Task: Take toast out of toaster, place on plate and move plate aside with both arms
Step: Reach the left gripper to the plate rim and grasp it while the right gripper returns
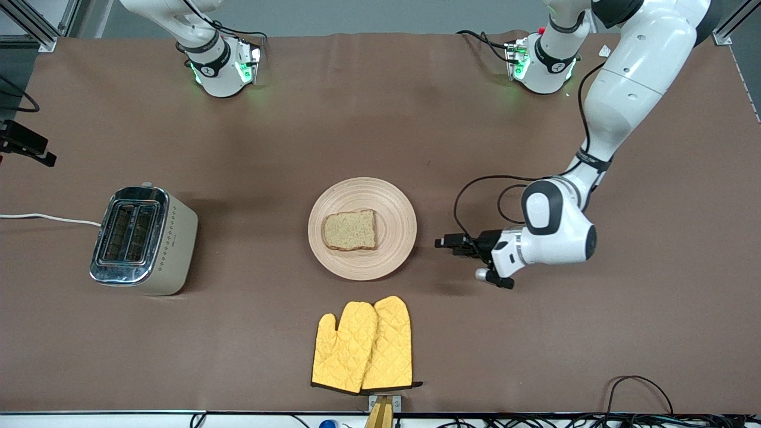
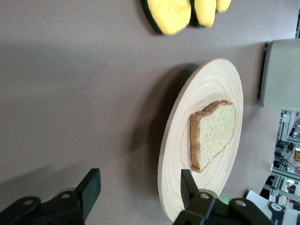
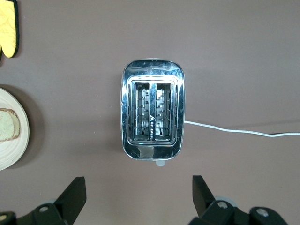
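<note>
Toast (image 1: 350,230) on plate (image 1: 397,205) — left tool (image 1: 443,242) beside rim, spread wide — right tool (image 3: 136,197) spread above toaster (image 3: 152,115)

Chrome two-slot toaster (image 1: 142,239) (white cord (image 1: 47,219) trailing) toward the right arm's end; yellow oven mitts (image 1: 363,346) nearest the front camera.

Speckled tan toast (image 1: 350,230), ring-grained pale-beige plate (image 1: 397,205), quilted yellow mitts (image 1: 363,345), chrome toaster (image 1: 142,239)

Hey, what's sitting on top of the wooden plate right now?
One slice of toast lies flat on the plate, near its middle. Nothing else shows on it; the wood directly under the slice is covered.
</note>
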You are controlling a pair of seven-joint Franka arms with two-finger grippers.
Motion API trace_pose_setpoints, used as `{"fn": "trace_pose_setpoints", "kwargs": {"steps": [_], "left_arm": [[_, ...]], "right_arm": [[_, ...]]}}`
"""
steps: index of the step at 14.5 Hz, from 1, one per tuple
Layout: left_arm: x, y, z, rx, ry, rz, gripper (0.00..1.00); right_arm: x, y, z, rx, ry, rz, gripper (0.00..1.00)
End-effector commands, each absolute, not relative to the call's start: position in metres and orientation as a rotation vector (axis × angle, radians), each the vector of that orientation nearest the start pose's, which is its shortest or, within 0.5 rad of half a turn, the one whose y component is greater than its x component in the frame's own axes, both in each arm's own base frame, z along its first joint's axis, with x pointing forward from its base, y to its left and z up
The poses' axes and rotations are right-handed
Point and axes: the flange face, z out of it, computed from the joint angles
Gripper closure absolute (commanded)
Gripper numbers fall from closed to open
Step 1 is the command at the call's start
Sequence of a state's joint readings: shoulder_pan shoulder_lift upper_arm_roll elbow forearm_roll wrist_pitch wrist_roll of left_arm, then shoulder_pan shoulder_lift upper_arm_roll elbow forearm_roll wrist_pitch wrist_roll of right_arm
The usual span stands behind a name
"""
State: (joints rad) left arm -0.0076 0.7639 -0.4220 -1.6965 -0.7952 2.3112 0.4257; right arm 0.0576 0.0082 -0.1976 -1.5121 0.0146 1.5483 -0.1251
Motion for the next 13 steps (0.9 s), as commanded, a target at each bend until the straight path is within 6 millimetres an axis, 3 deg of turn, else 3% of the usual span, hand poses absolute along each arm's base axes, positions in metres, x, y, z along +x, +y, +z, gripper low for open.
{"fn": "trace_pose_setpoints", "kwargs": {"steps": [1,7,10,13], "left_arm": [[0.602,-0.276,0.169,2.254,-0.185,-0.168,0.31],[0.577,-0.297,0.122,2.105,-0.239,-0.121,0.47],[0.571,-0.308,0.117,2.081,-0.208,-0.13,0.58],[0.568,-0.314,0.117,2.071,-0.197,-0.135,0.75]], "right_arm": [[0.55,-0.073,0.653,-3.143,0.012,-0.053,0.0],[0.552,-0.072,0.65,-3.138,0.016,-0.05,0.0],[0.552,-0.067,0.65,-3.147,-0.007,-0.043,0.0],[0.552,-0.067,0.645,-3.145,0.005,-0.024,0.0]]}}
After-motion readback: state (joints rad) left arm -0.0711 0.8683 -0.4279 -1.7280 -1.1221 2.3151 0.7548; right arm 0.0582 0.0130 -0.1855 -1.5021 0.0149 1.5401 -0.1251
